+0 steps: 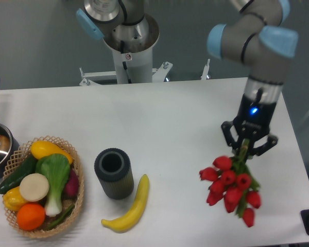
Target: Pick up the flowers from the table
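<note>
The end effector (247, 147) is pinching the red tulips (230, 188) by their thin stems above the white desk (159, 123); the heavy, dangling blooms are risking slipping free.

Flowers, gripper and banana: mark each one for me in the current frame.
flowers (229, 184): fixed camera, on the red blooms.
gripper (245, 148): fixed camera, between the fingertips.
banana (131, 208): fixed camera, mid-body.
</note>
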### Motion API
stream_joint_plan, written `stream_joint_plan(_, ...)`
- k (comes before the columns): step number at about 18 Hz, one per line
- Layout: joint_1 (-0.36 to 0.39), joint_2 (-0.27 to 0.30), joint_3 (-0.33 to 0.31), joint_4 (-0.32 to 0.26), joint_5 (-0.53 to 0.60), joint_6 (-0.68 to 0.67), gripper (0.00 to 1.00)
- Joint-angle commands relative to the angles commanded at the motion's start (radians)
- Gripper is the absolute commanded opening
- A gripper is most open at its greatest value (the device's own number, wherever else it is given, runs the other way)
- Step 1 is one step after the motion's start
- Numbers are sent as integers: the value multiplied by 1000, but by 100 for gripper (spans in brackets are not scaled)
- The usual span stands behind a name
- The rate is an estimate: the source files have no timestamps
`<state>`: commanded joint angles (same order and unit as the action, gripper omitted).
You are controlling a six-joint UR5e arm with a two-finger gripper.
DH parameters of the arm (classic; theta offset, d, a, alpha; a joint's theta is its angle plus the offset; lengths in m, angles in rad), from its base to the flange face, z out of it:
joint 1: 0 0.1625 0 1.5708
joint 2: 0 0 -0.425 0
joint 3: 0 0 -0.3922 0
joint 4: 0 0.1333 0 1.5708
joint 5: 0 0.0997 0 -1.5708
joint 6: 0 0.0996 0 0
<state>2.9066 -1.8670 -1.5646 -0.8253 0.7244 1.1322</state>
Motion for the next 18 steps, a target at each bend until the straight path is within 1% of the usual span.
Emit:
stream_joint_plan(2,35,14,-5,0,-71,-3,25)
stream_joint_plan(4,49,19,-17,0,-108,-3,25)
stream_joint_plan(18,62,32,-23,0,-115,-3,25)
